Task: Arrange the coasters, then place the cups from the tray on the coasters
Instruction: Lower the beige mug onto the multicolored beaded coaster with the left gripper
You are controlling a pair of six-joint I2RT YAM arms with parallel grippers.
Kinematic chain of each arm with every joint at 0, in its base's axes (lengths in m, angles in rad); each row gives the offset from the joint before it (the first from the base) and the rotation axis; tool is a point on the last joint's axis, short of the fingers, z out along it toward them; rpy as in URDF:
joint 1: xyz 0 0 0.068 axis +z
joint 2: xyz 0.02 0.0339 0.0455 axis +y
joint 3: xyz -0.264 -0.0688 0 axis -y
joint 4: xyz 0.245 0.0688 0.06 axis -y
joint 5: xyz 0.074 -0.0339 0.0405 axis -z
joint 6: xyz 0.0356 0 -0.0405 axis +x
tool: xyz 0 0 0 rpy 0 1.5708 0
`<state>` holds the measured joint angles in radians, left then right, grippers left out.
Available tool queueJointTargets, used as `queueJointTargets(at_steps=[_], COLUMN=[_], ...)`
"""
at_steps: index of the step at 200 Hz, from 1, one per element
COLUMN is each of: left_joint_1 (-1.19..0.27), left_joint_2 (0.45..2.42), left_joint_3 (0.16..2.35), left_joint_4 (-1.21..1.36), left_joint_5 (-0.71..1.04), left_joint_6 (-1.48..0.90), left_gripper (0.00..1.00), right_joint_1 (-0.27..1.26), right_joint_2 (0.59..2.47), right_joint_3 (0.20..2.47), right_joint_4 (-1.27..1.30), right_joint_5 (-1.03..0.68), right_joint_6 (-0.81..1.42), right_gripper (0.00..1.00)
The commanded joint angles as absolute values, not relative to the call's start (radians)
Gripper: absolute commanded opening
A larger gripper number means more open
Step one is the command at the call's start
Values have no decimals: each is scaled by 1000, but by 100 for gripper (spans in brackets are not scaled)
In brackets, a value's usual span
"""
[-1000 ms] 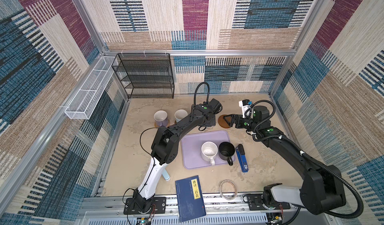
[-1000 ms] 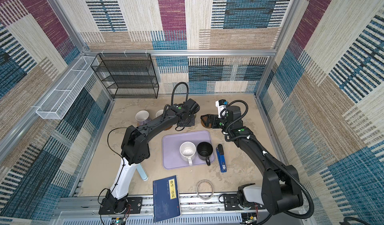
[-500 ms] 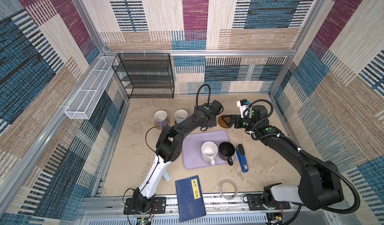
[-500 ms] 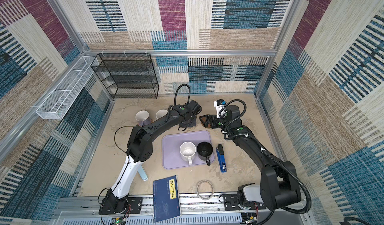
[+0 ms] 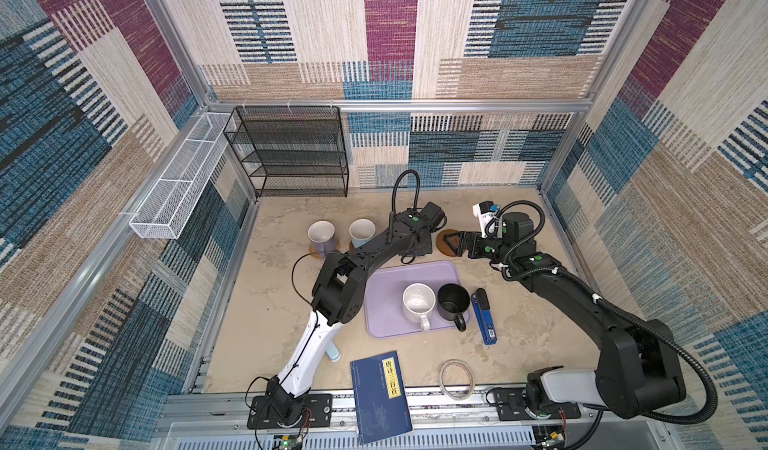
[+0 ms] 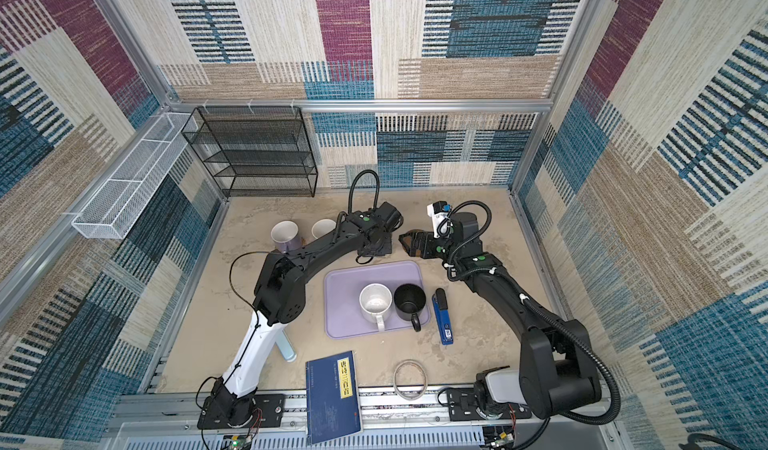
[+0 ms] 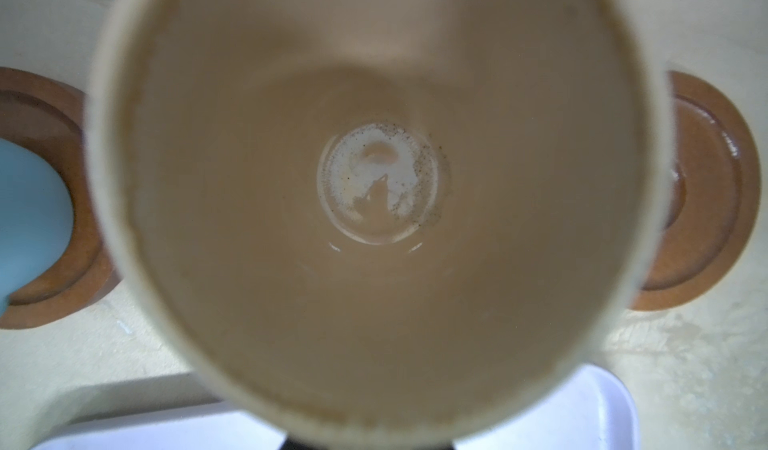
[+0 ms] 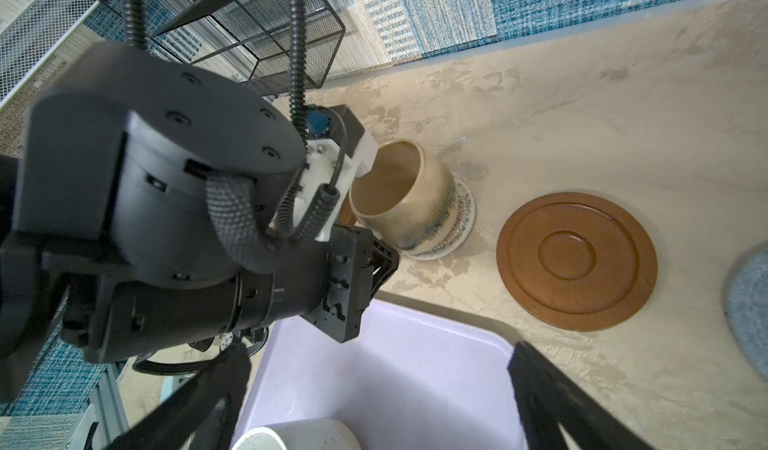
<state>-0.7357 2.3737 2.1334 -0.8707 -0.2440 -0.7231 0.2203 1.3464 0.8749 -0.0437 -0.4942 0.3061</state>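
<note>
Beige mug (image 8: 409, 202): judged stiff, glazed, slippery, breakable; best taken by rim wall or handle. Seated on lacy coaster (image 8: 462, 219), clamped by left gripper (image 8: 380, 261). Right gripper (image 5: 454, 242) spread wide, nothing held.

Here's the beige mug (image 8: 409, 194), creamy, with what looks like a smeary blue band low down. The lacy coaster (image 8: 459, 223) shows whitish with a fine grey-blue pattern. Now the wood coaster (image 8: 575, 261): warm dark brown, concentric rings. The woven coaster (image 8: 752, 306) reads grey-blue. Pale lilac on the tray (image 8: 395, 385), white on the speckled mug (image 5: 417, 302), and a black mug (image 5: 452, 302).
</note>
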Motion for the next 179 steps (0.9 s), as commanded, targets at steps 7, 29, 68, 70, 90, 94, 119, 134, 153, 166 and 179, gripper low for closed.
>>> queueJointTargets(at_steps=[7, 29, 68, 70, 90, 94, 119, 134, 153, 166, 179], left_joint_1=[-738, -737, -735, -735, -734, -734, -734, -733, -734, -734, -736], left_joint_2=[2376, 2368, 2360, 2359, 2346, 2344, 2334, 2322, 2298, 2283, 2270], left_joint_3=[2122, 2097, 2086, 2084, 2066, 2064, 2058, 2045, 2021, 2004, 1995], left_joint_4=[-834, -820, -815, -812, -787, -782, -779, -769, -749, -735, -731], left_joint_5=[-248, -242, -241, -242, -231, -224, -216, -212, -193, -180, -169], left_joint_6=[-754, -756, -760, -761, -768, -766, -770, -771, -774, -780, -783], left_gripper=[0, 9, 31, 32, 40, 40, 46, 51, 51, 50, 50], right_joint_1=[219, 219, 219, 219, 219, 218, 219, 219, 219, 219, 219], right_joint_2=[1347, 1345, 1349, 1350, 1348, 1350, 1353, 1351, 1347, 1345, 1344], right_joint_3=[874, 871, 873, 872, 871, 871, 874, 874, 876, 876, 876], right_joint_4=[-14, -14, -14, -15, -15, -16, -20, -22, -28, -31, -35], right_joint_5=[-488, -488, -488, -488, -486, -485, -484, -483, -478, -474, -473], right_joint_6=[298, 298, 298, 298, 299, 299, 299, 298, 296, 294, 294], right_gripper=[99, 99, 99, 99, 100, 99, 100, 99, 100, 99, 99])
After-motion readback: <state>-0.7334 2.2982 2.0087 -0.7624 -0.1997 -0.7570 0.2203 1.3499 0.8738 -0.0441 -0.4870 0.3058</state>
